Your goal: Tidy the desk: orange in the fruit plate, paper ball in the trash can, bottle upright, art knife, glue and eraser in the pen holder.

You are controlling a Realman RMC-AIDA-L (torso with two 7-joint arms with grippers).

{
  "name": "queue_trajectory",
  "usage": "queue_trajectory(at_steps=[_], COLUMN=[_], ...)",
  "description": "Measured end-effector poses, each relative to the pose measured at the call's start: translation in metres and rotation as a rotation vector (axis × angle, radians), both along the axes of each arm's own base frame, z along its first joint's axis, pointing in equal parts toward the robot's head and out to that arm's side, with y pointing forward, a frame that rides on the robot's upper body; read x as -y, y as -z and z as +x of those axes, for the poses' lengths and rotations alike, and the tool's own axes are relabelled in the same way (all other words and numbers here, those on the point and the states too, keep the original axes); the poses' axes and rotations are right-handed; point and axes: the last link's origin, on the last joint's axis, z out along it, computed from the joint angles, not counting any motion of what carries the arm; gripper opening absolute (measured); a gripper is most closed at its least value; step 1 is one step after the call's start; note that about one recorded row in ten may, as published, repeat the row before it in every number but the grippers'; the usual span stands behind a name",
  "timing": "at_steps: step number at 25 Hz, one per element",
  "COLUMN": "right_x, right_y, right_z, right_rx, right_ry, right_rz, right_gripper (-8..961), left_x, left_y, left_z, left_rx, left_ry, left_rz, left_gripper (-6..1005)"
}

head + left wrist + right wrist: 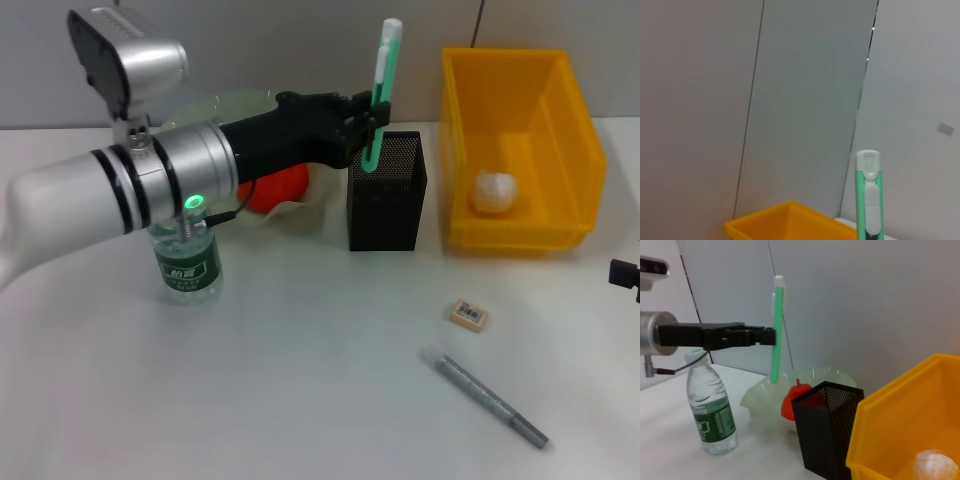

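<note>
Left gripper (374,122) is pinched on the green art knife (380,95), holding it nearly upright with its lower end still above the mouth of the black mesh pen holder (386,195) directly beneath the fingers. Behind the gripper's arm sits the fruit plate (771,392) with the orange (275,186) in it, and under the forearm the bottle (187,262) stands upright. Beyond the pen holder, on the far side from the gripper, the yellow trash can (573,150) holds the paper ball (494,193). Nearer the robot than the gripper, well apart from it, the eraser (469,315) and the grey glue stick (493,400) lie flat on the table (300,400). Right gripper (626,274) is only partly visible at the table's edge; whether its fingers are spread cannot be told.
</note>
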Motion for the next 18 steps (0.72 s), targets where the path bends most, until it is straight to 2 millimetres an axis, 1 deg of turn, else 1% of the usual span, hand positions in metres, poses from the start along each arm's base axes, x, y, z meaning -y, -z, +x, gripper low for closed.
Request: queue_trajectory(at_steps=[5, 10, 14, 18], right_x=[0.000, 0.000, -0.001, -0.002], right_y=[0.003, 0.007, 0.008, 0.010], right_z=[-0.003, -0.006, -0.009, -0.012], right_rx=[-0.009, -0.013, -0.020, -0.025], right_ry=[-0.009, -0.023, -0.036, -0.044], right_rz=[-0.008, -0.026, -0.036, -0.041], right_gripper=[833, 834, 834, 833], left_x=[-0.006, -0.014, -0.018, -0.022], left_y=[0.011, 0.020, 0.023, 0.027], left_z=[0.006, 0.010, 0.015, 0.014], left_rx=[-0.006, -0.038, -0.050, -0.062], left_ry=[-0.005, -0.049, -0.063, -0.106], left_rz=[0.043, 0.092, 0.130, 0.151], left_gripper=[250, 255, 259, 263])
